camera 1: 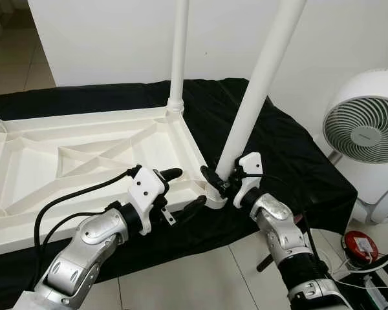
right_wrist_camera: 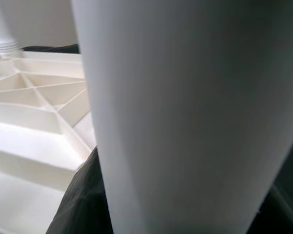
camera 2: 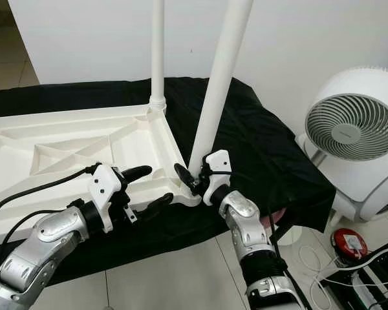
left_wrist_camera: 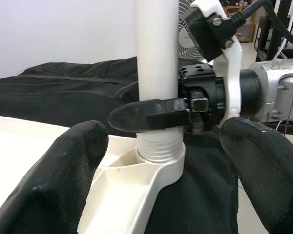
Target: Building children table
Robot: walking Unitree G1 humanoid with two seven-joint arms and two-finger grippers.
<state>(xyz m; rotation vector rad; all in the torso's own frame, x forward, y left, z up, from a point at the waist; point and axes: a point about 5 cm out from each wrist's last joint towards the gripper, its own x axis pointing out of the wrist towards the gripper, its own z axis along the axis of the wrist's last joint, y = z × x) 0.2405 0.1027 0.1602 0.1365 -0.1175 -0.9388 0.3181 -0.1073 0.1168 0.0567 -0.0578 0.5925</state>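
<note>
White ribbed plastic children's tabletop (camera 1: 84, 161) lies upside down on a black cloth (camera 1: 271, 148) spread over a table, with one round white plastic leg (camera 1: 178, 58) standing upright in its far corner socket and a second, leaning white leg (camera 1: 258, 90) set into the near corner socket. At that near corner the right gripper (camera 1: 218, 181) has its black fingers clasped around the base of the leaning leg, just above the threaded end. The left gripper (camera 1: 181, 190) sits beside the same corner with its two fingers (left_wrist_camera: 63, 170) spread wide, holding nothing, and a white round fan (camera 1: 365, 129) stands beyond the cloth's edge, well apart from the tabletop.
</note>
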